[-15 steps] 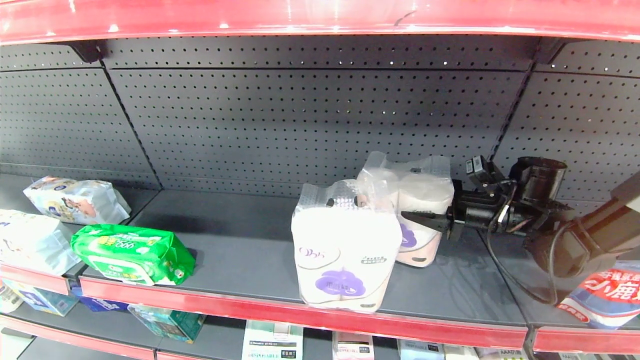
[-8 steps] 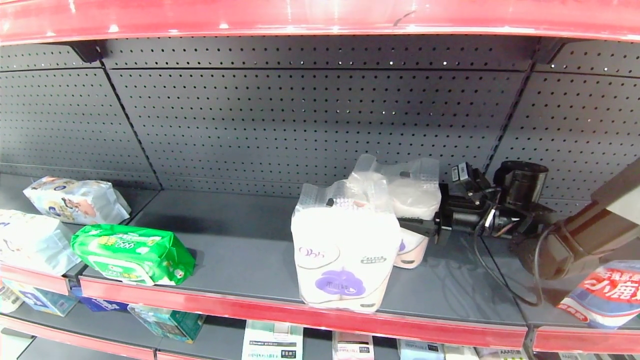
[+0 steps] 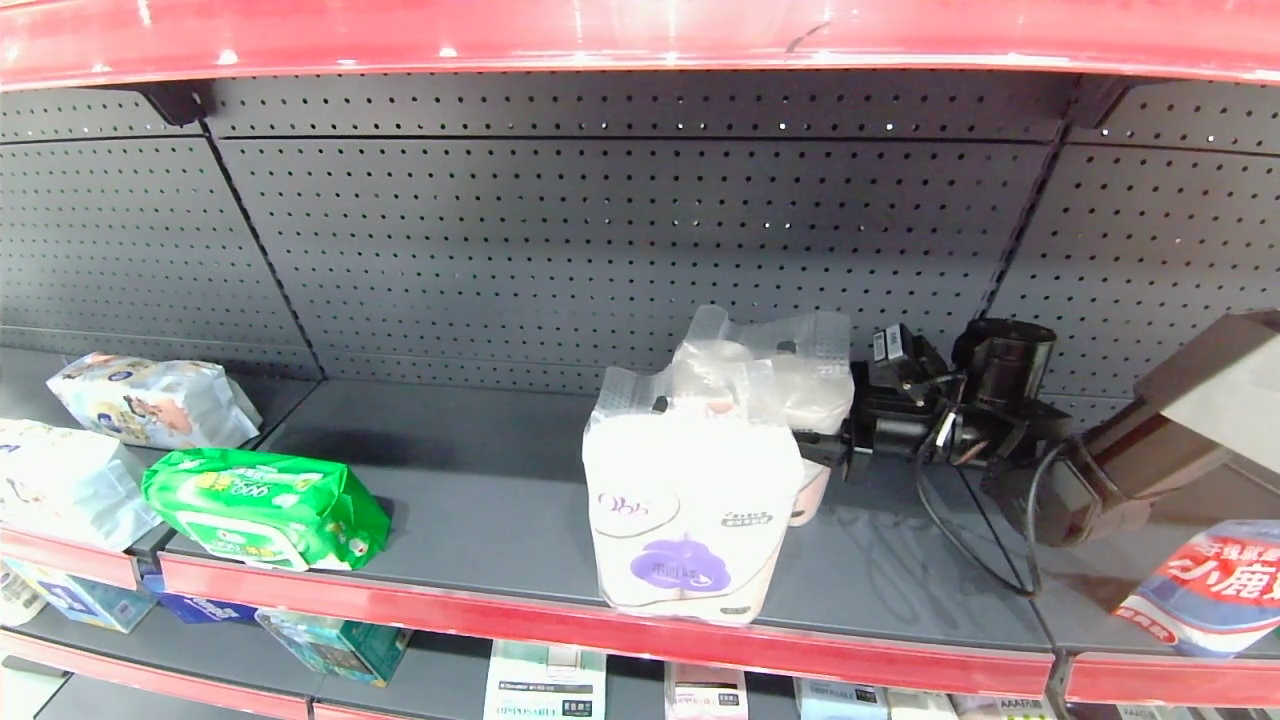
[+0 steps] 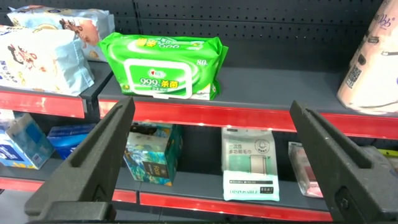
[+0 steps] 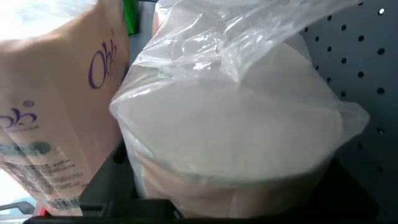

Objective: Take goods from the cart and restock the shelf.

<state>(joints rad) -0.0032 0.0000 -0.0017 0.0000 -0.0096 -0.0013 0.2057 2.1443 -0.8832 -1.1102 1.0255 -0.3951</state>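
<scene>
I have the right tool point(image 3: 820, 452) closed on the rear roll pack point(image 3: 808, 392), gripping it from its right side, at about mid-height; the right arm point(image 3: 1150, 455) stretches in from the right above the shelf point(image 3: 470, 500); in the right wrist view the pack's white roll top and crinkled clear wrap sit right against the camera, dark fingers flanking it; the rear roll pack stands upright directly behind the front roll pack point(image 3: 690, 510), touching or just short of it, I cannot tell which; I also cannot tell whether its base rests on the shelf, since the front roll pack hides that; the front roll pack stands upright near the shelf's front edge, just behind the red price rail point(image 3: 560, 620), purple logo facing out; the pegboard back wall point(image 3: 600, 240) is close behind the rear roll pack.

My left tool point(image 4: 212, 106) is open, jaws spread wide, holding nothing; it hangs in front of the shelving, lower than the working shelf, facing the rail; a green wipes pack point(image 3: 265, 508) lies flat at the shelf's left end, well apart from both roll packs; two white-and-blue bags point(image 3: 150, 400) sit on the next bay further left; a red-and-white pack point(image 3: 1210, 585) sits on the bay to the right, near the right arm; boxed and bagged goods point(image 3: 545, 685) stand on the lower shelf point(image 3: 440, 665) beneath.
</scene>
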